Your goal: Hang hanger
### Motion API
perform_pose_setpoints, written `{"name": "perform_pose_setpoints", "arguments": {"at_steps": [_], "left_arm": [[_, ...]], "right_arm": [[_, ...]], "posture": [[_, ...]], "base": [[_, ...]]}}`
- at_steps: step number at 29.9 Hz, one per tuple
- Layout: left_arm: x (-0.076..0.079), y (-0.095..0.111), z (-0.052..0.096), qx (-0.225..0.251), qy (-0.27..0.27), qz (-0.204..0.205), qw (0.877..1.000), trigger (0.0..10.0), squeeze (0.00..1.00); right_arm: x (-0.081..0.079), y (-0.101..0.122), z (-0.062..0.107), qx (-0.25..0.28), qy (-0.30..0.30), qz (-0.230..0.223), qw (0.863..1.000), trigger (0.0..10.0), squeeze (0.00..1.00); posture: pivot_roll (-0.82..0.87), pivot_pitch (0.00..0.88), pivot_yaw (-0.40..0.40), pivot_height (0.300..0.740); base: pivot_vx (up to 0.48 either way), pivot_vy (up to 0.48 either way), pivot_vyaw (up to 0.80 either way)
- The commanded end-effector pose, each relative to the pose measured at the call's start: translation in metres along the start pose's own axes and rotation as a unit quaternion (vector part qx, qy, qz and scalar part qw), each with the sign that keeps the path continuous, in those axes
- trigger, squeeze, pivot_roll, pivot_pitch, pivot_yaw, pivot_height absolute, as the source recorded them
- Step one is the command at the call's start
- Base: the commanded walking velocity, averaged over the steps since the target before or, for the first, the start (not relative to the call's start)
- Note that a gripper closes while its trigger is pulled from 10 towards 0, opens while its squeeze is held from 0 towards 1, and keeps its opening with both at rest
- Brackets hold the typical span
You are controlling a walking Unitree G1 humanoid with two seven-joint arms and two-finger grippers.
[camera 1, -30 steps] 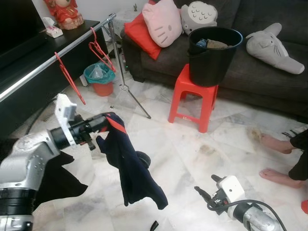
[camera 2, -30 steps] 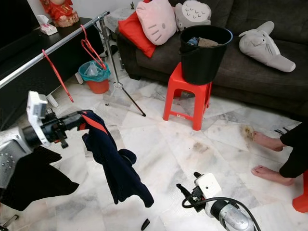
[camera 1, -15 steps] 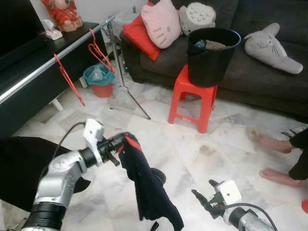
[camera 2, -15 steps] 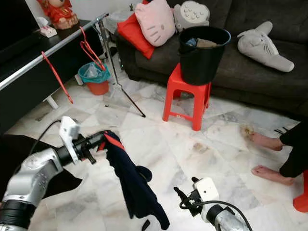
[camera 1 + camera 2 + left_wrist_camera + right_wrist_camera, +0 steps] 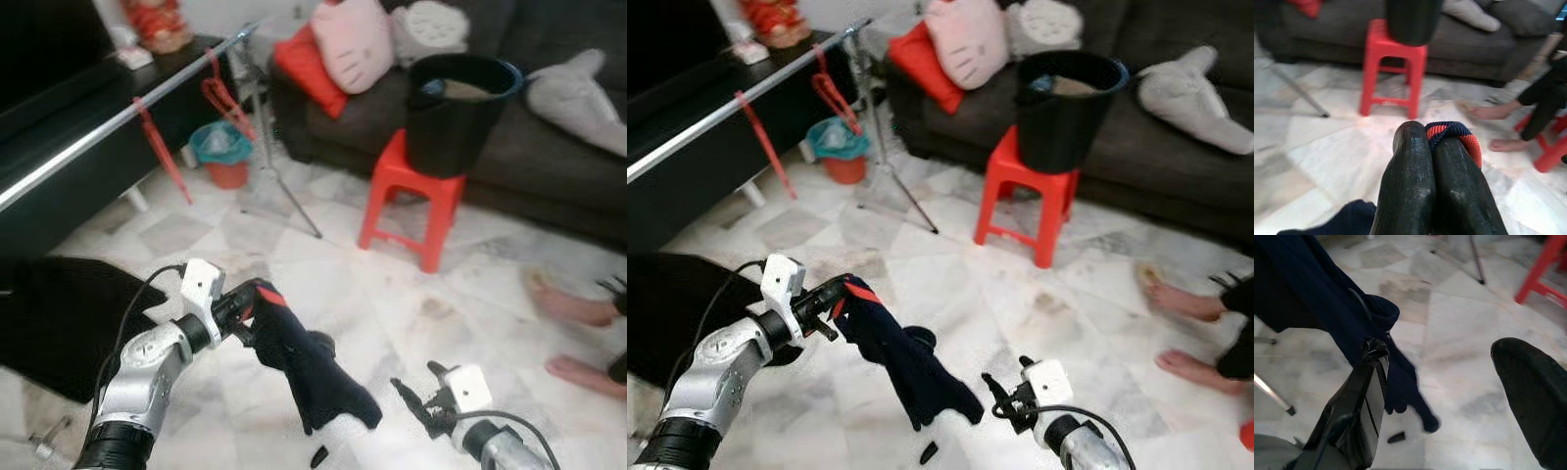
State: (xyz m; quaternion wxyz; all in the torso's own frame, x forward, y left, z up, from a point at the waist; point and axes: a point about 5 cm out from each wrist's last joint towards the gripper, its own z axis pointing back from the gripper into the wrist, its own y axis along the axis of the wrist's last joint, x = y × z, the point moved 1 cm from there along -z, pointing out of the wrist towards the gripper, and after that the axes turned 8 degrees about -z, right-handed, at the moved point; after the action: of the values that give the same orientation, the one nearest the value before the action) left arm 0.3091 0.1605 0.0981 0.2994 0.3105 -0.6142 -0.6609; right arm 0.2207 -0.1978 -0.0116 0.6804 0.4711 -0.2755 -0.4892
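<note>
Gripping the red-trimmed collar of a dark navy knitted garment [image 5: 309, 362], the left gripper [image 5: 245, 305] reaches forward over the pale marble floor [image 5: 470, 284] with its 2 black fingers [image 5: 1415, 181] pressed tight together on the fabric. The garment droops from that grip down toward the floor. Low on the robot's right, the right gripper [image 5: 409, 401] hangs with its fingers spread apart, grasping nothing. A silver clothes rail [image 5: 118, 122] runs along the robot's left side, with 2 red wire hangers [image 5: 162, 147] hooked on it, well apart from the garment. Beyond stands a red plastic stool [image 5: 411, 201] carrying a black bucket [image 5: 456, 117], in front of a dark grey sofa [image 5: 549, 147]. A person's bare feet [image 5: 568, 304] rest on the floor at the right.
</note>
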Motion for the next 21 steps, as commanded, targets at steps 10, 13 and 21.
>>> {"name": "perform_pose_setpoints", "arguments": {"at_steps": [10,13,21], "left_arm": [[0.003,0.003,-0.002,0.014,0.006,-0.015,1.0,10.0,0.0],[0.004,0.004,-0.004,0.017,0.005,-0.016,1.0,10.0,0.0],[0.005,0.006,-0.009,0.021,-0.001,-0.018,1.0,10.0,0.0]], "right_arm": [[-0.006,-0.001,-0.002,0.008,0.0,-0.011,1.0,10.0,0.0],[-0.005,0.0,-0.002,0.011,-0.001,-0.01,1.0,10.0,0.0],[-0.001,0.002,-0.002,0.014,-0.006,-0.006,1.0,10.0,0.0]], "posture": [[-0.04,0.053,0.098,0.74],[-0.05,0.041,0.1,0.74],[-0.05,0.016,0.101,0.74]], "base": [[0.0,0.0,0.8],[0.0,0.0,0.8],[0.0,0.0,0.8]]}}
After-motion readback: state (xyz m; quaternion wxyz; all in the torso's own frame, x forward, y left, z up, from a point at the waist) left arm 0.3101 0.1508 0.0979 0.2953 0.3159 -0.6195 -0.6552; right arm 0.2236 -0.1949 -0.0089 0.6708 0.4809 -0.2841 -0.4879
